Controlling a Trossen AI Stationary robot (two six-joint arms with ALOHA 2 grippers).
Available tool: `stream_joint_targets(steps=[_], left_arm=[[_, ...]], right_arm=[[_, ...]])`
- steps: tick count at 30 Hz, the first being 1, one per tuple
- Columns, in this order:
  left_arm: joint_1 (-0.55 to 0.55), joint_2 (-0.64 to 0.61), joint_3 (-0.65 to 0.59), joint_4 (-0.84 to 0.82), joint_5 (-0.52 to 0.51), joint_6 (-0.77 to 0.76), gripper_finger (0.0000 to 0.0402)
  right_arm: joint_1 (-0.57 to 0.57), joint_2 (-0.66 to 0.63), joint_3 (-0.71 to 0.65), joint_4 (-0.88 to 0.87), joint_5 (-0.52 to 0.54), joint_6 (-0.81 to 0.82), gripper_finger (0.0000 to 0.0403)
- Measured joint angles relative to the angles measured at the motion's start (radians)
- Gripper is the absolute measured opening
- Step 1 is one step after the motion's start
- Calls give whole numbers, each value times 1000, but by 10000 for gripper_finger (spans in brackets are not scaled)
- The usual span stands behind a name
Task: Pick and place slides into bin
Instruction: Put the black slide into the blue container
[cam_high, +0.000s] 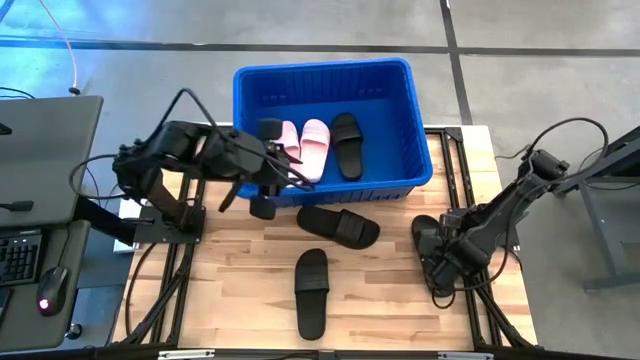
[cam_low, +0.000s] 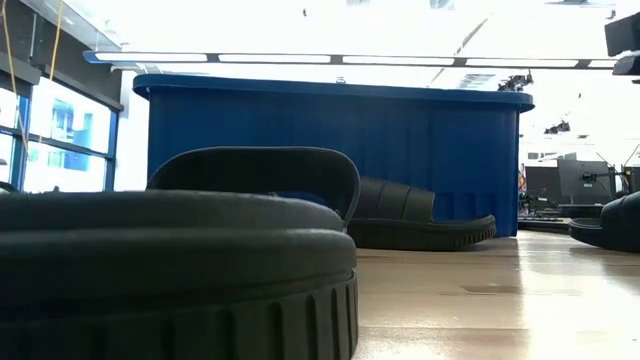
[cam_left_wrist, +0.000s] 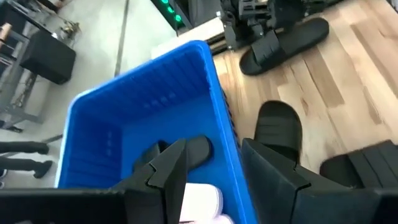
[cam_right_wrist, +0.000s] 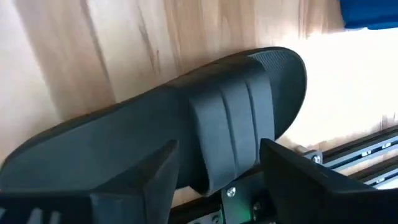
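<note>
The blue bin (cam_high: 400, 75) stands at the table's far middle. It holds two pale pink slides (cam_high: 303, 148) and one black slide (cam_high: 347, 145). My left gripper (cam_high: 265, 168) hovers open and empty above the bin's near wall (cam_left_wrist: 227, 146), one finger over the inside and one over the table. Two black slides (cam_high: 338, 226) (cam_high: 311, 290) lie flat on the table. A third black slide (cam_right_wrist: 186, 124) lies at the table's right edge. My right gripper (cam_right_wrist: 217, 168) is open over it, a finger on either side of its strap (cam_right_wrist: 233, 118). My right gripper comes down at the black slide by the table's right edge with its fingers (cam_right_wrist: 149, 180) across the slide at the strap. The slide lies flat on its sole. I cannot tell whether the fingers touch it.
The slide under my right gripper lies just beside the metal frame rail (cam_right_wrist: 348, 158) at the table's right edge. A desk with keyboard and mouse (cam_high: 50, 285) stands left of the table. The low view is half filled by the nearest black slide (cam_low: 180, 260).
</note>
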Motion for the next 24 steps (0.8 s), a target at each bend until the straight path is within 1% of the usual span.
stream_joint_targets(steps=[4, 10, 13, 15, 17, 19, 24], left_arm=[[0, 20, 0, 6, 19, 1, 143], [0, 21, 1, 15, 29, 2, 143], [0, 20, 0, 14, 29, 2, 143], [0, 19, 0, 14, 29, 4, 143], [0, 20, 0, 14, 29, 11, 143], [0, 20, 0, 14, 30, 14, 143], [0, 20, 0, 12, 32, 16, 143]], right_arm=[[0, 1, -69, 14, 50, 93, 224], [-9, 1, -159, 42, 35, 188, 224], [-10, 1, -184, 65, 62, 239, 216], [-10, 1, -198, 73, 75, 271, 203], [-10, 1, -201, 86, 75, 284, 180], [-10, 2, -187, 88, 68, 293, 145], [4, 2, -93, 99, 23, 374, 29]])
